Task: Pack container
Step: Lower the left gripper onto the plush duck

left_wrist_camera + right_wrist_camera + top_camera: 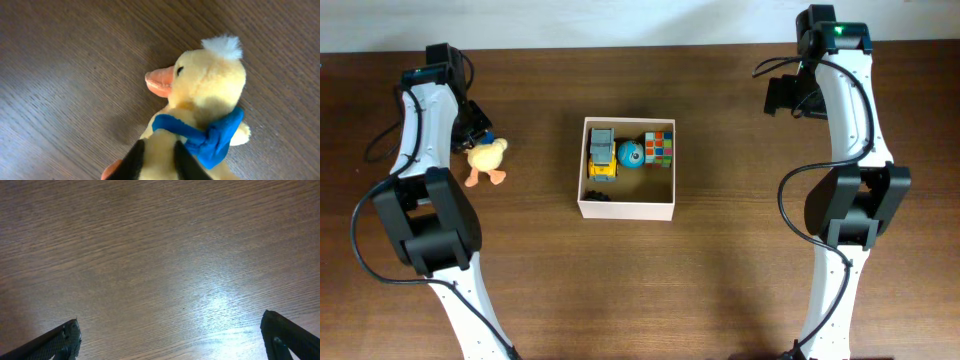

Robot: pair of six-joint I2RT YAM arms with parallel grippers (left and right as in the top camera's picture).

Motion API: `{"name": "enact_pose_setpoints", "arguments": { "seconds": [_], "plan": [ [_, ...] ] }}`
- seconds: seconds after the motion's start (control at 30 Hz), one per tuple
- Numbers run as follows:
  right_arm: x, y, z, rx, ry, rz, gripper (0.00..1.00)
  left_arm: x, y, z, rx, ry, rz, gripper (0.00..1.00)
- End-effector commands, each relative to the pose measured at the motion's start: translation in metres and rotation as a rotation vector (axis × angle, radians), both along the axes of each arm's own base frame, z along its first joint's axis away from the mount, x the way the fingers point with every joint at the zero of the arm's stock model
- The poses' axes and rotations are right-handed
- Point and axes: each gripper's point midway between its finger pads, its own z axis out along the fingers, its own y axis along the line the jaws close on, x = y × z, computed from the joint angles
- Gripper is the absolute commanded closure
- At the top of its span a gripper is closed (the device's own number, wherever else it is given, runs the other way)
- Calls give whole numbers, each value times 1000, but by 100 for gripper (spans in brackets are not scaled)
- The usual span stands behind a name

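The container (pixel 628 211), a shallow white-walled box with a tan inside, sits mid-table. It holds a yellow toy truck (pixel 603 156), a blue ball (pixel 629 154), a colour cube (pixel 659 148) and a small dark item (pixel 597 196). Left of the box a yellow plush duck (pixel 485 160) with a blue scarf lies on the wood. My left gripper (pixel 473 133) is over it. In the left wrist view the duck (pixel 207 90) fills the frame, and the left gripper (pixel 159 162) is shut on its body, with both black fingers (pixel 131 162) pressed into the plush. My right gripper (pixel 785 96) hangs open at the far right, and in its own view the right gripper (pixel 172 340) frames only bare wood.
The dark wooden table (pixel 740 250) spreads out around the box. Both arm bases stand near the front edge, left (pixel 425 235) and right (pixel 855 210). A pale wall runs along the far edge.
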Motion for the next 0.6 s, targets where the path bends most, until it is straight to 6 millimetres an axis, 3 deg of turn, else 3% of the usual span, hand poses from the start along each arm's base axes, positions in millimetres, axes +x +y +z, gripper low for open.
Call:
{"name": "enact_pose_setpoints", "arguments": {
  "seconds": [0.0, 0.2, 0.3, 0.4, 0.57],
  "plan": [
    [0, -4, -1, -4, 1, -19, 1, -2, 1, -8, -14, 14, 3, 95],
    [0, -4, -1, -4, 1, -19, 1, -3, -3, -5, -33, 18, -2, 98],
    [0, -4, -1, -4, 1, -19, 1, 1, -9, 7, -61, 9, -63, 98],
    [0, -4, -1, -4, 1, -19, 1, 8, -11, 32, -50, -8, -136, 98],
    [0, -4, -1, -4, 1, -19, 1, 13, -16, 98, 7, -42, -365, 98]
  ]
}}
